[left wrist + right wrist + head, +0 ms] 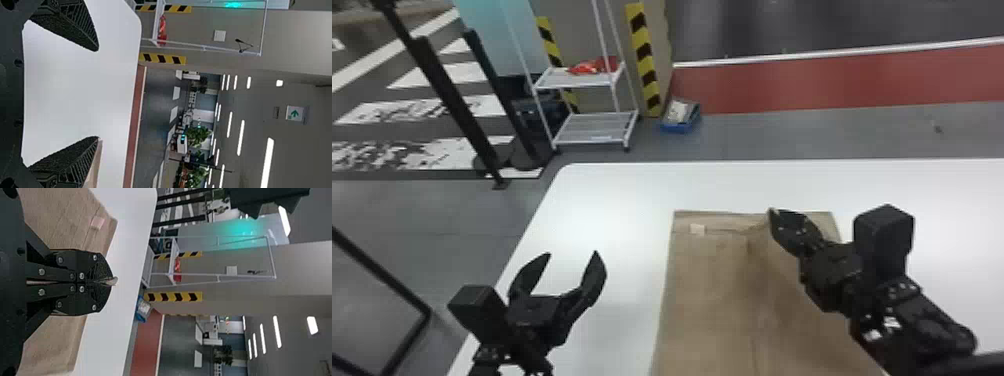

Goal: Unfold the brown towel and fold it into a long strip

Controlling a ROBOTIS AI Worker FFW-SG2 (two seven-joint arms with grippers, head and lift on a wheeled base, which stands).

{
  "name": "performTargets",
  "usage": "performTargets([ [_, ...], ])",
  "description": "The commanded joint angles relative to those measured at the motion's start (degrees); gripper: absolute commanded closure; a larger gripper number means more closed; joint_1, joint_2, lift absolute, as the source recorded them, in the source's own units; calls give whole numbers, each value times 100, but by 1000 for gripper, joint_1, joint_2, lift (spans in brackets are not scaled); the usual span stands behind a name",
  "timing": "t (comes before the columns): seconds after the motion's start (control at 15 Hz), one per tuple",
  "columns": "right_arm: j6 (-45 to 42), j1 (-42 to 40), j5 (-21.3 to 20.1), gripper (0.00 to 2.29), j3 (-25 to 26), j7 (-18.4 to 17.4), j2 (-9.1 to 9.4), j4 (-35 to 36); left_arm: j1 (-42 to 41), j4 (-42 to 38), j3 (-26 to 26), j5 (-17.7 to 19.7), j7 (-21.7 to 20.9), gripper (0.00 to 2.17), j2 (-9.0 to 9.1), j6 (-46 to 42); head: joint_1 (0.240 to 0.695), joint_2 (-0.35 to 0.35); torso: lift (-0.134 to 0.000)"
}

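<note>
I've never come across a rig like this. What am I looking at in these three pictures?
This is a two-armed robot working at a white table. One picture looks down from its head; the other two come from its wrists and are turned sideways. On the table lies a brown towel, with a small pale label near its far edge. The right gripper is closed on that edge, a bit of cloth poking out between its fingertips. The left gripper is open beside the towel, holding nothing.

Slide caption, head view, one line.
Black right gripper pinching brown cloth towel on white table, black left gripper open beside it.
</note>
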State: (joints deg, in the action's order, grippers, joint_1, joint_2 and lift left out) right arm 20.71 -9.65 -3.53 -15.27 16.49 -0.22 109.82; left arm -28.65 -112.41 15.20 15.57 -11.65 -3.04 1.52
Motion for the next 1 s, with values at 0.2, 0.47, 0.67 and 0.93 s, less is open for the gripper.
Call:
performTargets([
  [0.2,-53,-1066,-1229,1318,-1821,39,-963,910,-27,-361,906,640,-83,73,49,319,695,350,-123],
  [0.47,-176,-1409,-1686,-1,-2041,30,-1306,1051,-35,-229,853,631,-154,73,49,319,695,350,-123],
  [0.67,-1336,-1822,-1194,43,-1452,-58,-1314,1314,-27,-167,783,543,-461,73,40,319,695,350,-123],
  [0.93,-2374,-2384,-579,56,-20,-172,-822,1358,-97,-159,923,-397,-2026,76,58,319,695,350,-123],
])
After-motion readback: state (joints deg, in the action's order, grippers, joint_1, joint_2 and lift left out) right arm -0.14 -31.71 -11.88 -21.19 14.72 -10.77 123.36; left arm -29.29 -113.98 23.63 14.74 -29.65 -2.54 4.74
